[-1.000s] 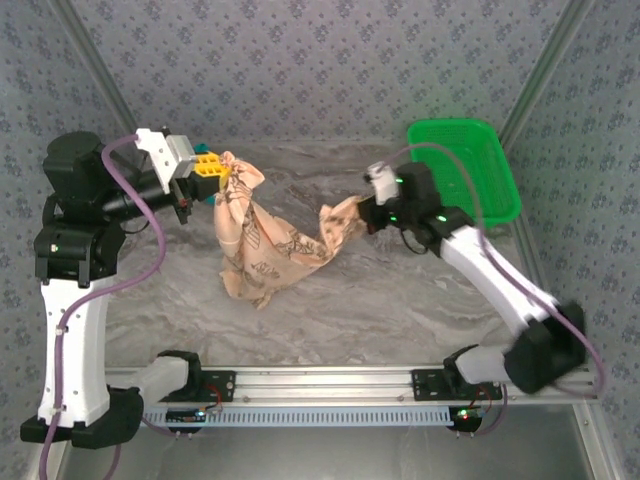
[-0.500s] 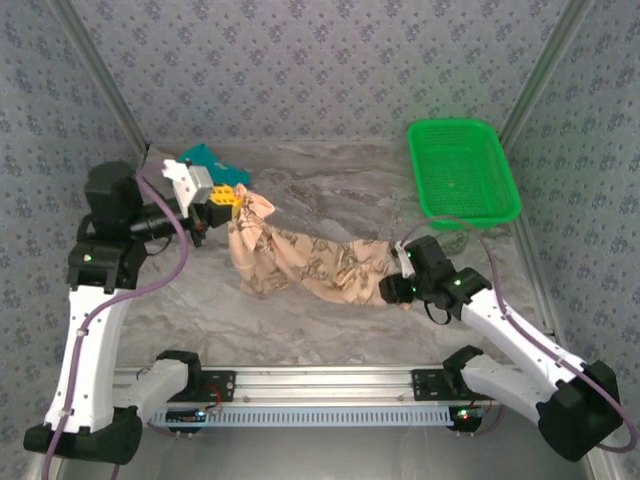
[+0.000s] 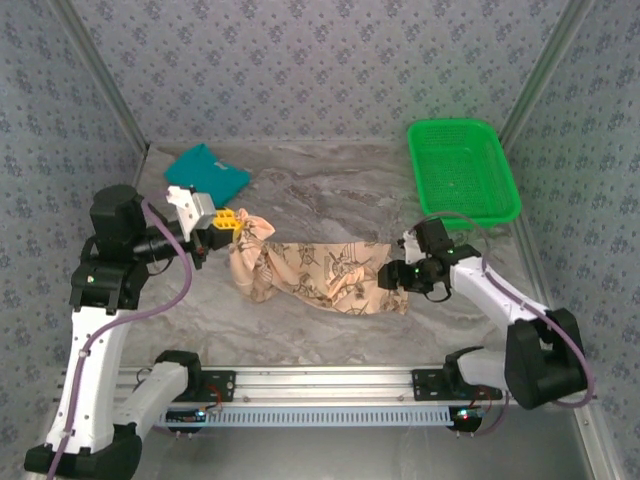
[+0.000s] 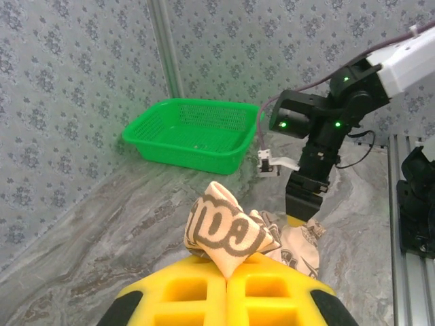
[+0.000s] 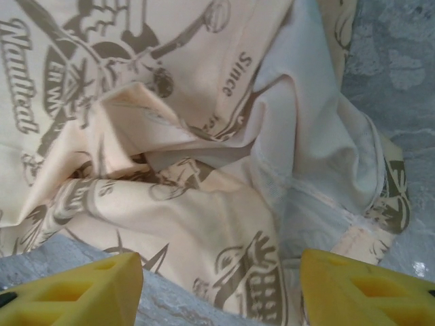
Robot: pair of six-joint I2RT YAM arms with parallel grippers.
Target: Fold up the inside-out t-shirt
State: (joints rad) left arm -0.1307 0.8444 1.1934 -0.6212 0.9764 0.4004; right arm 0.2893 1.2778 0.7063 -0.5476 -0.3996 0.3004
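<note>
Left claw (image 3: 228, 222) is clenched on a bunched end of the inside-out t-shirt (image 3: 320, 270), holding that end well above the desk (image 3: 330, 195). In its own camera the wad of cloth sticks up between the yellow pads (image 4: 170, 299). Right claw (image 3: 397, 278) stands released, its jaws spread above the shirt's other end, which lies slack on the desk beneath it.

By my reading the folding has barely begun. The shirt is a crumpled, twisted strip, not spread flat, and no clean fold shows, so flattening and every fold are left to do. Its long axis runs across the middle of the desk from about 10 o'clock, at the left claw, to about 4 o'clock, at the right claw. Which end is the collar I cannot tell.
</note>
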